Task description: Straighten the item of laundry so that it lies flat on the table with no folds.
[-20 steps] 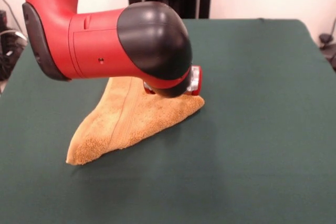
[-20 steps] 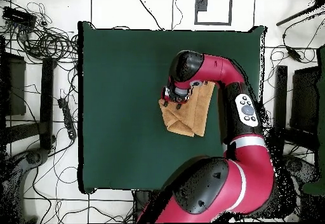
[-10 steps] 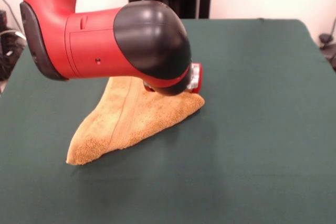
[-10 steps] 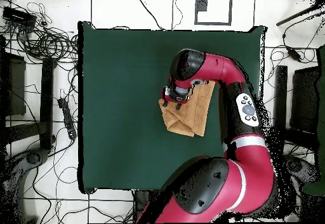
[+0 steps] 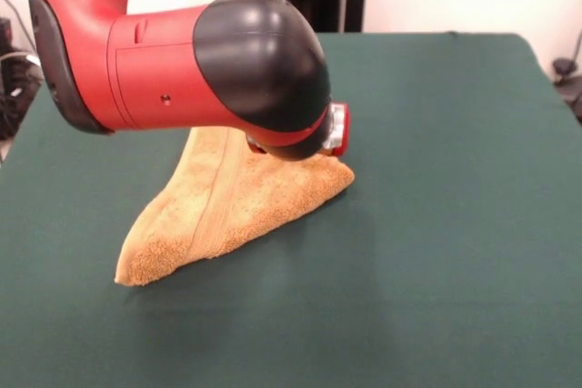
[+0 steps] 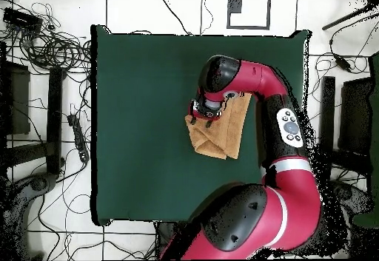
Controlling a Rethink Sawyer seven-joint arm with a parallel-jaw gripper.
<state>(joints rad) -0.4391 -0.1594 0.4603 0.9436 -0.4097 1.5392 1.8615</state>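
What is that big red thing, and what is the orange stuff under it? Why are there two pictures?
The big red and black thing is a robot arm. It bends a bit like your arm does. At its end is a gripper, the robot's kind of hand. It is low over the cloth, but the arm hides whether it is open or shut.

The orange stuff is a fluffy towel. It lies folded and bunched on a big green table, not spread flat.

There are two pictures because there are two cameras. One looks across the table from the side. The other hangs above and looks straight down, so there you see the towel from the top.
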